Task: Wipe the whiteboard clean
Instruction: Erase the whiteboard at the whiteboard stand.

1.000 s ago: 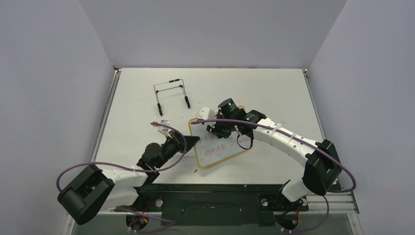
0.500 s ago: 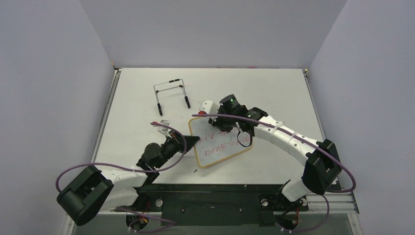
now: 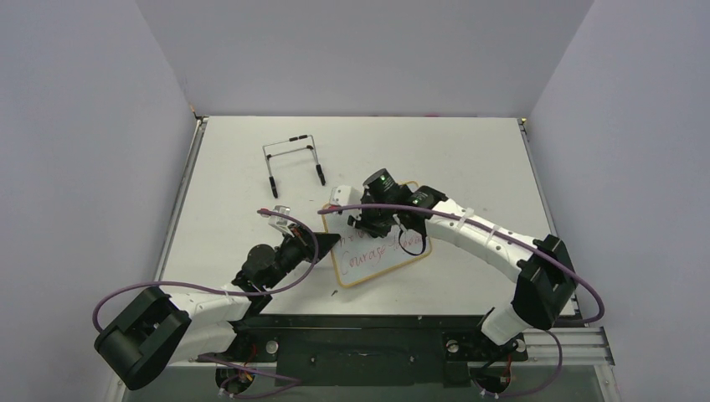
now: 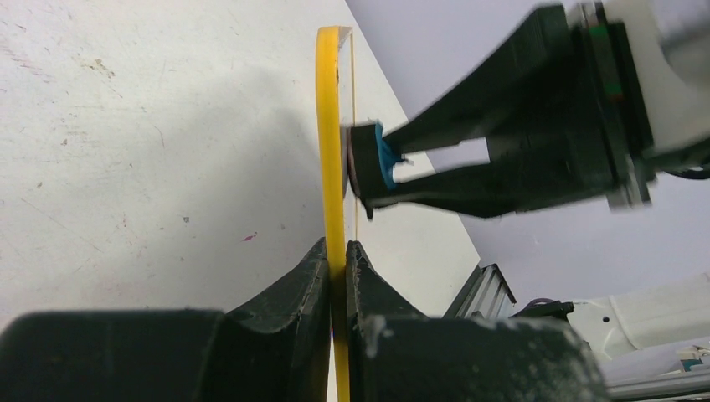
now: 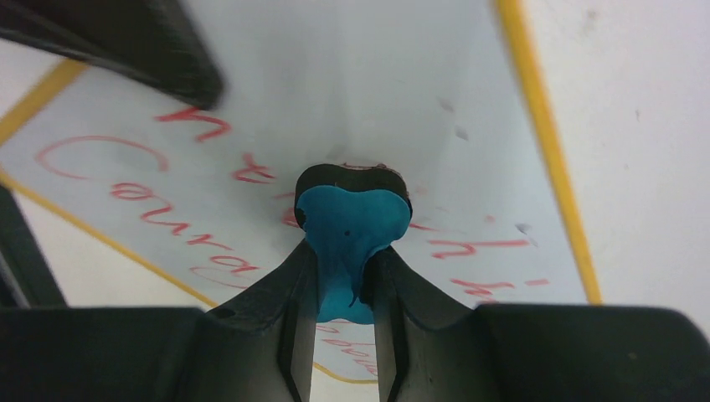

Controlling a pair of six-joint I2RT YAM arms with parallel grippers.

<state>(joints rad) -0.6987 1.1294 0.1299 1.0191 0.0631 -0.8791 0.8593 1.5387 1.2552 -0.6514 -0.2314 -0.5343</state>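
Held above the white surface [image 3: 469, 159] is the whiteboard [image 3: 373, 266] at the centre of the overhead frame, with red writing across it. The left claw [image 4: 336, 251] pinches its yellow edge. The right claw [image 5: 343, 260] pinches a blue eraser [image 5: 352, 219] against the writing. Pressing too hard could drag the board from that thin pinch or twist the eraser loose.

White table [image 3: 469, 159]: whiteboard [image 3: 373, 258] held above it, wire easel [image 3: 292, 159]

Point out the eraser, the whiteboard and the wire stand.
eraser [image 5: 349, 228]: right wrist view, blue body.
whiteboard [image 3: 373, 268]: top view, bare lower face.
wire stand [image 3: 321, 176]: top view, right black foot.
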